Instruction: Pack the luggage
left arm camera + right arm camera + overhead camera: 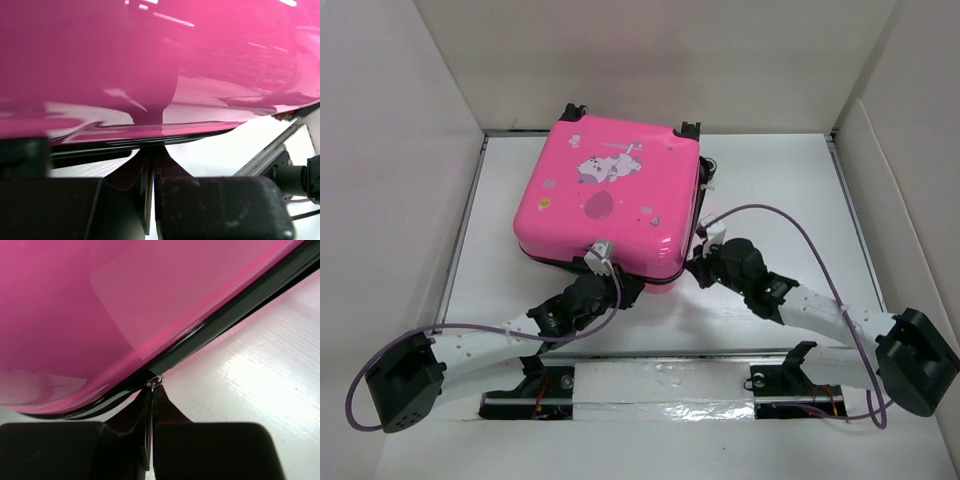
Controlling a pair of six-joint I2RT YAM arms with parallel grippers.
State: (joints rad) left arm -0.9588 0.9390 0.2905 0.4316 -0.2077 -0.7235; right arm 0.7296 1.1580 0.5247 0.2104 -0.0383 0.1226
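Luggage (605, 190) lies flat on the desk (790, 190), pink shell up, lid down on the base, wheels toward the far wall. It looks closed, so packing looks done and we're on the zip-up step (my read).

Right gripper (152, 395) is at the near right corner of the case, fingers together and clamped on the zipper pull (157, 382). The small metal ring sits right at the fingertips, against the black zipper trim (225, 320).

Left gripper (152, 160) is at the near edge, right of centre, fingers together with tips touching the seam under the shell. There's a thin dark sliver between the fingers. It could be a second pull tab, can't tell. It may just be bracing the case.

How much of the zip is already run isn't visible from these views.

Next move, as I judge it:
- right arm drags the pull along the trim, following the corner curve, keeping the pull in line with the track
- left holds the case so it doesn't slide on the desk

Risks:
- tab slipping out of the pinch at the corner
- case rotating if left isn't actually anchoring it
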